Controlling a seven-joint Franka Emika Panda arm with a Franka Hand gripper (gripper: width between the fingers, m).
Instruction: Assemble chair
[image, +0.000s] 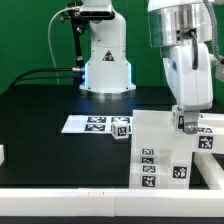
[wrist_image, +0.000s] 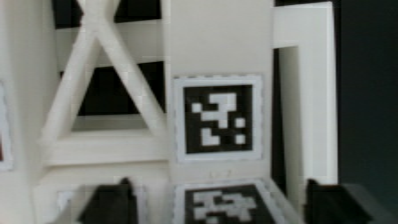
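Several matte white blocky pieces make up the chair (image: 160, 150), which stands on the black table (image: 40, 110) at the exterior view's right, near the front edge. Square black-and-white tags run down its near face. The gripper (image: 187, 124) hangs at its top, its fingers too small to read there. The marker board (image: 90, 122) and a loose tagged block (image: 122, 128) lie farther left.

Only the wrist view shows slanted struts (wrist_image: 89, 80) and a tagged bar (wrist_image: 217, 115). The dark fingers (wrist_image: 111, 200) stand spread to either side of a tagged block, clamping nothing.

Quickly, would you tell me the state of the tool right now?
Tool: open, jaws clear on both sides of a tagged block, holding nothing.
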